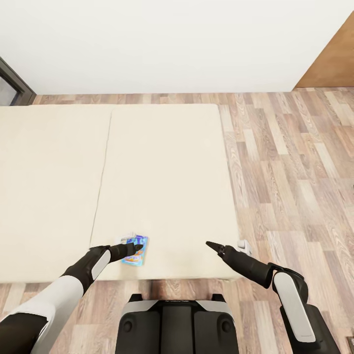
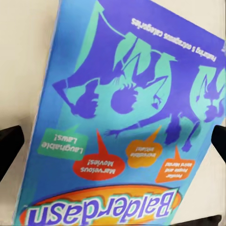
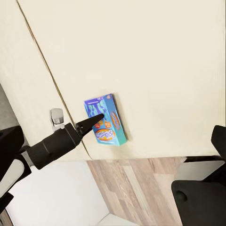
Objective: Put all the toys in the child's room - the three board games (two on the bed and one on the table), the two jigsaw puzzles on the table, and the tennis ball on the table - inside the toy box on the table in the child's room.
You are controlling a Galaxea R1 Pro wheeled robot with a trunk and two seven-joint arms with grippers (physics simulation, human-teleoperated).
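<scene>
A small blue-cyan board game (image 1: 136, 251) lies flat on the bed (image 1: 162, 162), close to its near edge. My left gripper (image 1: 137, 247) hovers right over the box. In the left wrist view the cover (image 2: 117, 108), printed "Balderdash", lies between the two dark fingers (image 2: 9, 146), which stand wide apart, so the gripper is open. My right gripper (image 1: 209, 243) hangs open over the bed's near right part, well to the right of the game. The right wrist view looks down on the same box (image 3: 106, 120) and on the left gripper (image 3: 92, 123) over it.
A small white-grey part of my left gripper's wrist shows just left of the game. Wood-plank floor (image 1: 295, 172) runs along the bed's right side, up to a white wall. A dark window frame (image 1: 14, 86) is at the far left. My base (image 1: 177, 324) stands at the bed's near edge.
</scene>
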